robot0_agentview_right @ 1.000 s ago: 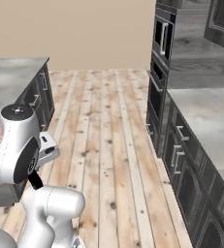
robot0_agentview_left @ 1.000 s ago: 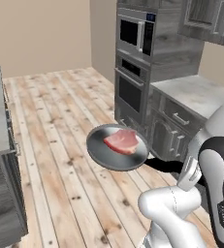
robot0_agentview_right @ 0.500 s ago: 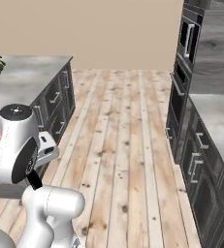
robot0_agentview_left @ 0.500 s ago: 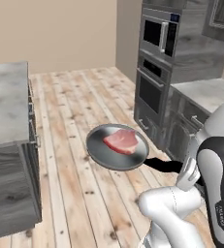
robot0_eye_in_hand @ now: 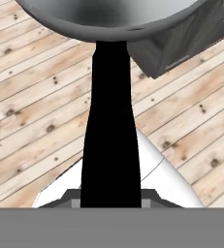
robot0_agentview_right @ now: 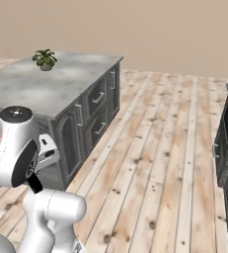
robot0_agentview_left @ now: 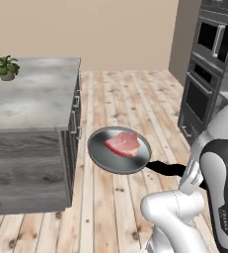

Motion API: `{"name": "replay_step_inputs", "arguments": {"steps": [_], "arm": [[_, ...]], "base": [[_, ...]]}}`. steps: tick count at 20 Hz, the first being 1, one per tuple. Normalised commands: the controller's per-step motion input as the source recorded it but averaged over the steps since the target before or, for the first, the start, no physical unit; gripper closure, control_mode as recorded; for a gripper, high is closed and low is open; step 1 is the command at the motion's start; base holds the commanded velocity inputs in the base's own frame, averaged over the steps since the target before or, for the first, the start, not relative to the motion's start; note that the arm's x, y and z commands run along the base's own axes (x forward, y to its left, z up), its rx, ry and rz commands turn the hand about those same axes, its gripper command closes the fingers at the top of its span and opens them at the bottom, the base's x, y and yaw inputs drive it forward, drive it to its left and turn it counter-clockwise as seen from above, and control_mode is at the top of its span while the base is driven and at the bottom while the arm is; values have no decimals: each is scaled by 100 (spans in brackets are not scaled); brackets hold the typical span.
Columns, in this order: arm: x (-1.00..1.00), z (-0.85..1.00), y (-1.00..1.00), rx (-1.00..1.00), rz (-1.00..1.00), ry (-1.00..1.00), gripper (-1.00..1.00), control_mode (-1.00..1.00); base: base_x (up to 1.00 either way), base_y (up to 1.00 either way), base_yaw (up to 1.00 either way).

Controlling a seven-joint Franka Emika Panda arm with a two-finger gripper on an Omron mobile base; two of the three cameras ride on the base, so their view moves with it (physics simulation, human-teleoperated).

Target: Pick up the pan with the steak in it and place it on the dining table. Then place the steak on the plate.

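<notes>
Shifted view since the earlier frame: base has turned, grey-topped island [robot0_agentview_left: 34,99] now large at 9 o'clock in the left base view, wall ovens [robot0_agentview_left: 211,74] pushed to 2 o'clock; pan [robot0_agentview_left: 119,150] carried level above the wood floor [robot0_agentview_left: 130,94], just beside the island's near corner; steak [robot0_agentview_left: 122,143] lying flat inside the pan; black handle [robot0_eye_in_hand: 110,121] running back toward the hand; claw closed on the handle; small potted plant [robot0_agentview_left: 5,67] on the island at 10 o'clock.
</notes>
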Motion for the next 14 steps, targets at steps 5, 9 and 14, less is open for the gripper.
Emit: {"name": "replay_step_inputs", "arguments": {"steps": [5, 9, 14], "arm": [[0, 0, 0, 0, 0, 0, 100, 100], [0, 0, 0, 0, 0, 0, 100, 100], [0, 0, 0, 0, 0, 0, 100, 100]], "base": [[-20, -1, 42], [-19, -1, 42], [-14, 0, 45]]}}
